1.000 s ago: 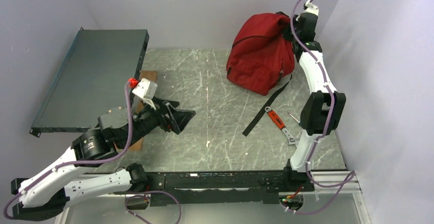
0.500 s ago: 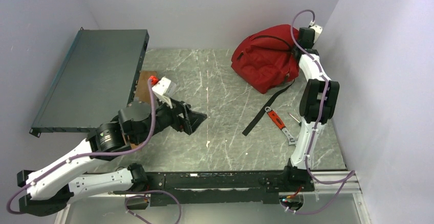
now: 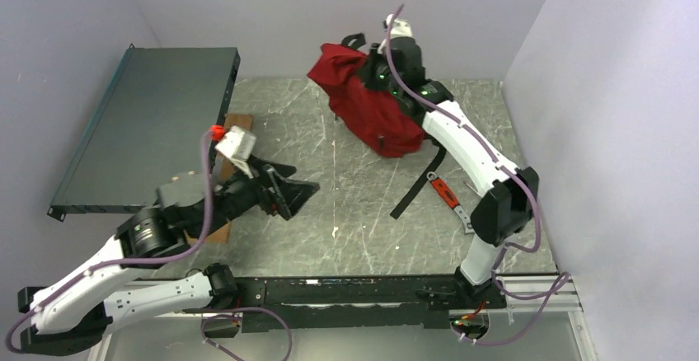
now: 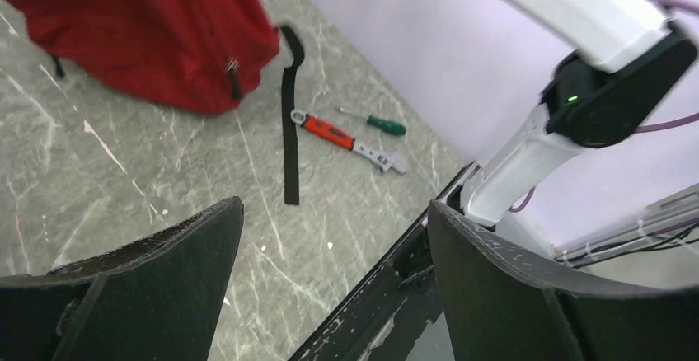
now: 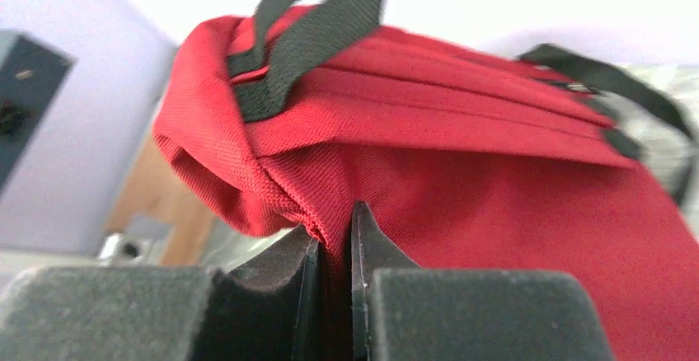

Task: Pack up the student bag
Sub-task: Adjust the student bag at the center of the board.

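The student bag (image 3: 375, 110), a soft red backpack with black webbing, hangs tilted at the back middle of the table, its lower end near the marble top. My right gripper (image 3: 372, 71) is shut on a fold of its red fabric near the top; in the right wrist view the cloth (image 5: 494, 180) is pinched between the two fingertips (image 5: 334, 229), under the black carry handle (image 5: 317, 31). My left gripper (image 3: 301, 198) hovers open and empty over the table's left middle, well apart from the bag (image 4: 148, 31). Nothing lies between its fingers (image 4: 334, 213).
A black strap (image 3: 420, 181) trails from the bag over the table. A red-handled wrench (image 3: 447, 194) and a green-handled screwdriver (image 4: 383, 124) lie at the right. A dark flat rack panel (image 3: 148, 122) leans at the left, with a brown board (image 3: 241, 122) beside it. Walls close in at the back and right.
My right arm has swung the bag from the back right corner leftward to the back middle. The left gripper pushed right, then drew back, staying open.
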